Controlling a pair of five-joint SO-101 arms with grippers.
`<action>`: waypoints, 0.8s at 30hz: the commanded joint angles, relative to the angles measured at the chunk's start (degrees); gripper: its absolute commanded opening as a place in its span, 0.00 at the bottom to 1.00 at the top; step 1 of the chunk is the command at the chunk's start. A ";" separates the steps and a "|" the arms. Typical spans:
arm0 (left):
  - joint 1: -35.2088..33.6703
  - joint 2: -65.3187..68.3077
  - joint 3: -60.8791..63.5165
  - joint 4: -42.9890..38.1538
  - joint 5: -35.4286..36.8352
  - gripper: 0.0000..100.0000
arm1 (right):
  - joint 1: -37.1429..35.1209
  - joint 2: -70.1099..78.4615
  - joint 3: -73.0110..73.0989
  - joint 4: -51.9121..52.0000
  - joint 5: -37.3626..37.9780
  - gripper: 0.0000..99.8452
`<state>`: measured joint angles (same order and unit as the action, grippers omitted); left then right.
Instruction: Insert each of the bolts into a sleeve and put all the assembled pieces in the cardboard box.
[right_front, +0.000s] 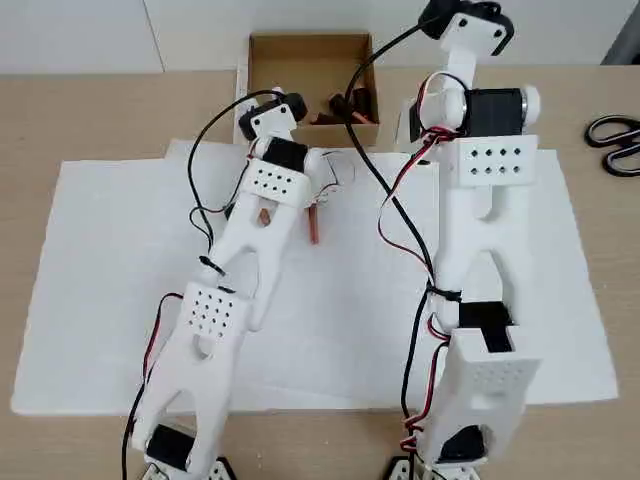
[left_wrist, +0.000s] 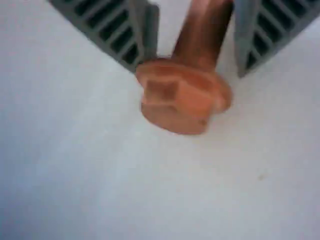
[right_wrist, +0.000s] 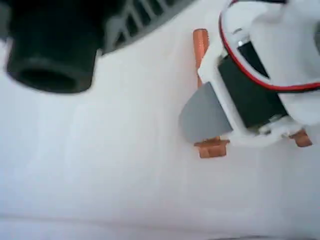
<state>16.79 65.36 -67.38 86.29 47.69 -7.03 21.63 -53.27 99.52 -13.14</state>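
Dark pieces (right_front: 345, 105) lie in the cardboard box (right_front: 262, 60); the left gripper (left_wrist: 195, 47) stands open around a bolt (left_wrist: 182, 97), the right gripper (right_front: 462, 22) apparently clamps a black sleeve (right_wrist: 50, 45), insertion pending.

A black sleeve (right_wrist: 50, 50) looms close up, against a ribbed grey finger (right_wrist: 145, 17). Farther off, the left gripper (right_wrist: 205, 107) stands open over a copper bolt (right_wrist: 200, 44) on the white sheet (right_wrist: 100, 165).

We see a light wooden table (right_front: 90, 110) spread with a white sheet (right_front: 100, 280); a pale wall (right_front: 100, 30) runs along its far edge, and black-handled scissors (right_front: 615, 143) lie far right.
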 joint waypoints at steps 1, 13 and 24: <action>0.00 1.41 -5.85 -0.62 0.18 0.10 | 0.22 -4.26 -0.26 0.13 0.44 0.00; 0.18 3.25 -8.40 3.08 0.09 0.10 | 0.48 -4.44 -0.26 0.13 0.35 0.00; 0.00 3.08 -8.48 6.51 0.09 0.01 | 0.31 -4.53 -0.26 0.13 0.18 0.00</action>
<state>16.97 69.14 -74.59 91.47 47.60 -7.03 21.63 -53.27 99.52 -13.14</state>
